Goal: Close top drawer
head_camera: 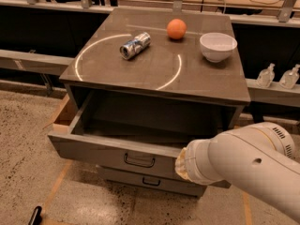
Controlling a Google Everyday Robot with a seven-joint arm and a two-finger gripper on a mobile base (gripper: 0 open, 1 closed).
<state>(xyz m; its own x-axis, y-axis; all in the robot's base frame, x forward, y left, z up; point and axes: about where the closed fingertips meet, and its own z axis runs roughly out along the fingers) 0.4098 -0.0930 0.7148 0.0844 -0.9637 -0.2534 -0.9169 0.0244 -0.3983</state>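
The top drawer (pixel 93 150) of the grey-brown cabinet stands pulled far out, and its inside looks empty. Its flat front carries one small black handle (pixel 139 161) at the centre. My white arm (pixel 243 165) reaches in from the lower right. Its wrist end is at the drawer front's right part, just right of the handle. My gripper (pixel 180 162) is at that spot, hidden behind the wrist. A narrower lower drawer front (pixel 150 181) with the same black handle sits shut below.
On the cabinet top (pixel 154 69) lie a can on its side (pixel 135 45), an orange (pixel 176 28) and a white bowl (pixel 218 46). Two clear bottles (pixel 281 76) stand on a ledge at the right. A dark object (pixel 34 215) lies on the floor at the lower left.
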